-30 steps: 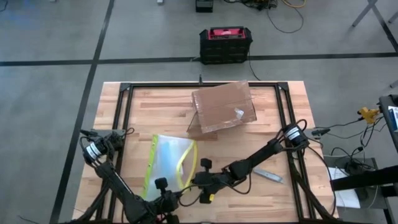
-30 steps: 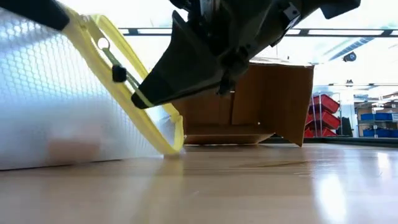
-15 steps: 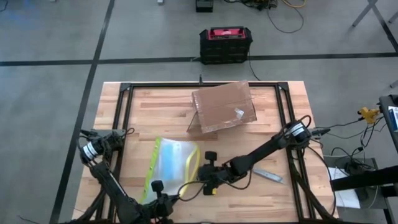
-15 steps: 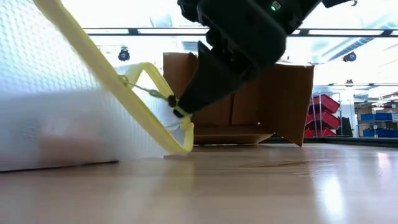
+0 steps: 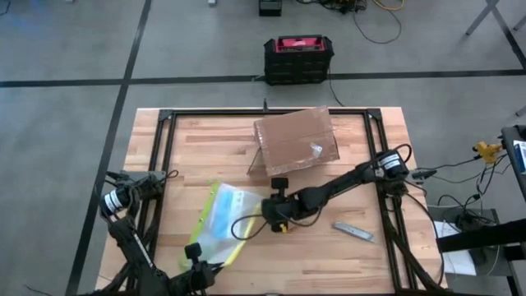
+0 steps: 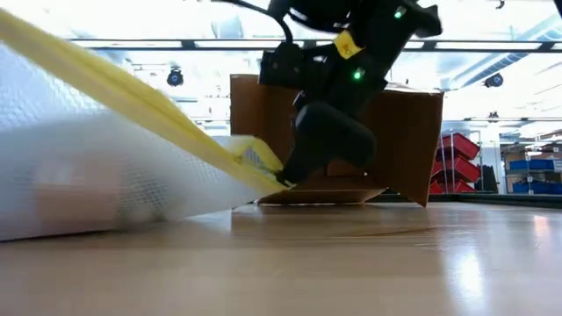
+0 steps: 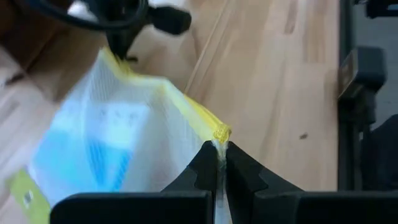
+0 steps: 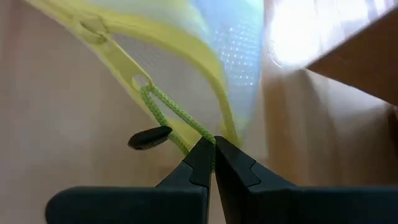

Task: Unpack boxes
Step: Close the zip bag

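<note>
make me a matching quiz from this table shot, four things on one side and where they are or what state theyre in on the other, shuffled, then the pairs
Things:
1. brown carton
2. clear pouch
3. right claw
4. left claw

Places or states:
A. shut on the pouch's yellow-edged corner, at the table's near edge
B. stretched between the two claws
C. at the far side of the table, touched by neither claw
D. shut on the green zipper cord

Pairs: 1-C, 2-B, 3-D, 4-A
</note>
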### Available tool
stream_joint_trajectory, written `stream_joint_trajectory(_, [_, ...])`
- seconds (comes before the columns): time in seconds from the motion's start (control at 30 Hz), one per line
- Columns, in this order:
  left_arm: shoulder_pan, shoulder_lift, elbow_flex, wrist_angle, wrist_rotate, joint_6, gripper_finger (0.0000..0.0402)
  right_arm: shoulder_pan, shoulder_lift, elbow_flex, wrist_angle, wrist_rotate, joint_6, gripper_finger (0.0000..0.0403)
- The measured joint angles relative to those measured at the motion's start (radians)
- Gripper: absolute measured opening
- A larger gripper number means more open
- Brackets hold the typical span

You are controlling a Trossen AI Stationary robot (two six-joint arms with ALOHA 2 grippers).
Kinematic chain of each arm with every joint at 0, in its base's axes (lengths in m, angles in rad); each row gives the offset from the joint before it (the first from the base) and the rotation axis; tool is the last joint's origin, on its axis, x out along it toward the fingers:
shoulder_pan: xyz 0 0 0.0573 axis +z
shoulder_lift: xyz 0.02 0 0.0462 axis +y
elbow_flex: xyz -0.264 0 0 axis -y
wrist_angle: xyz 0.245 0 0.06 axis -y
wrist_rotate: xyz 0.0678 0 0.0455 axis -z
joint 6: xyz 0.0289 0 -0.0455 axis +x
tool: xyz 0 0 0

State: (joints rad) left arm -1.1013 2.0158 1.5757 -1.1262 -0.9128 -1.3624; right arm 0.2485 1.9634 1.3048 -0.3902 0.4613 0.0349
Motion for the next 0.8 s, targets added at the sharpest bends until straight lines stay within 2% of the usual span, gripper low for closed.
stream_joint_trajectory(0.13, [-0.017, 0.011, -0.002, -0.029, 0.023, -0.066, 0.0, -0.034, -0.036, 0.0, -0.015, -0.005, -0.059, 0.0])
stream_joint_trajectory(0.4, [-0.024, 0.055, -0.003, -0.096, 0.166, -0.174, 0.0, -0.024, -0.177, -0.005, -0.044, 0.02, -0.08, 0.0])
stream_joint_trajectory(0.6, [-0.041, 0.075, -0.04, -0.127, 0.275, -0.263, 0.0, -0.025, -0.225, -0.006, -0.213, 0.048, -0.059, 0.0])
stream_joint_trajectory(0.8, [-0.084, 0.075, -0.061, -0.195, 0.268, -0.405, 0.0, -0.037, -0.228, -0.014, -0.334, 0.062, -0.027, 0.0])
